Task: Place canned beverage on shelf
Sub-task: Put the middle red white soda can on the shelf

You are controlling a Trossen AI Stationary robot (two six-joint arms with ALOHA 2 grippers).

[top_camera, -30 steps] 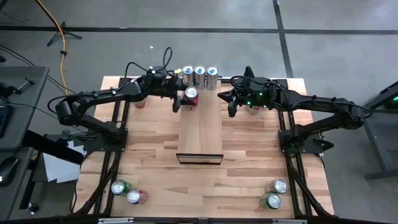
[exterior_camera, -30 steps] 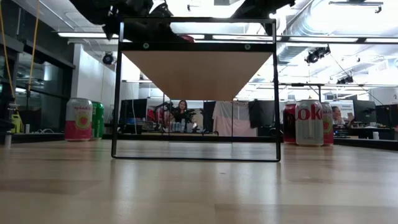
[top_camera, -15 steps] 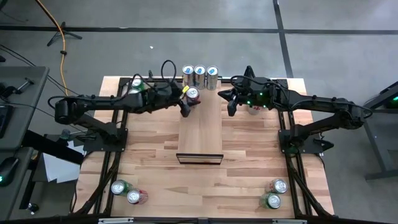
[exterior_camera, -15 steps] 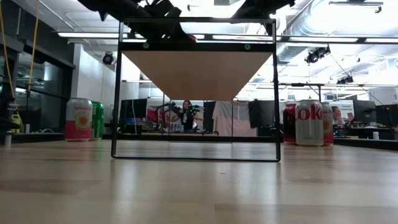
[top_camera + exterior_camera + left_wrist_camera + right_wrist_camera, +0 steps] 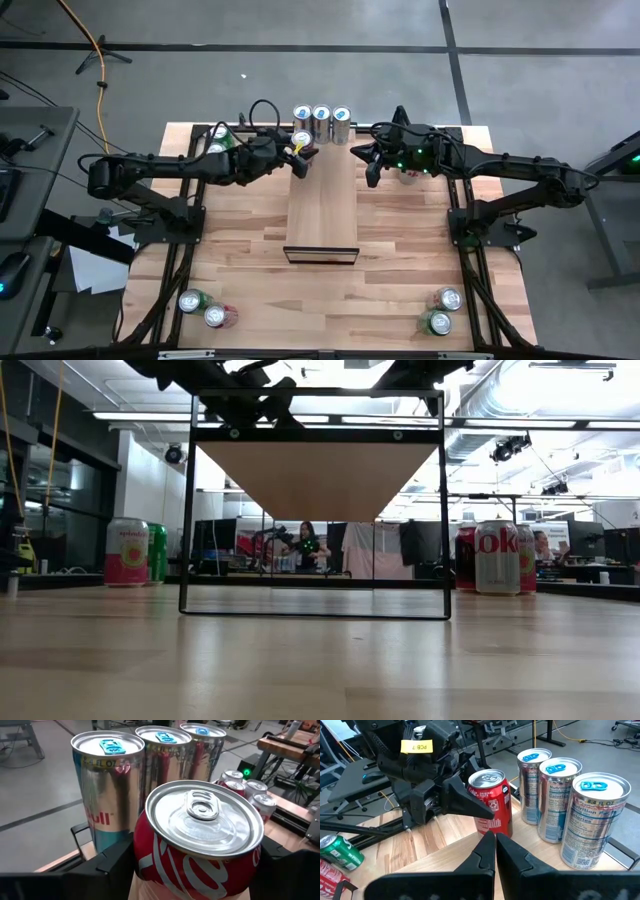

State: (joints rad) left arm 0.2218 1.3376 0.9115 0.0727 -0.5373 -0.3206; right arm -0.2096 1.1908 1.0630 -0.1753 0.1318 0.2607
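The tall silver can point(image 5: 107, 795) nearest the left arm's camera shows red letters that read "ull". A yellow sticker point(image 5: 415, 746) on the left arm says "PCB 7", and it is upside down. The tall silver can point(image 5: 594, 820) nearest the right arm's camera has "FL OZ" near its top, and the middle one point(image 5: 555, 802) says "Nutrition". In the low view, the silver can on the right point(image 5: 496, 557) says "oke" in red, and the pink can on the left point(image 5: 126, 551) has white letters too small to read

- Left arm stretched rightward along the far side, left gripper point(image 5: 300, 158) with fingers parted round a red can point(image 5: 491, 802).
- Right arm reaching leftward, right gripper point(image 5: 495, 851) closed, holding nothing.
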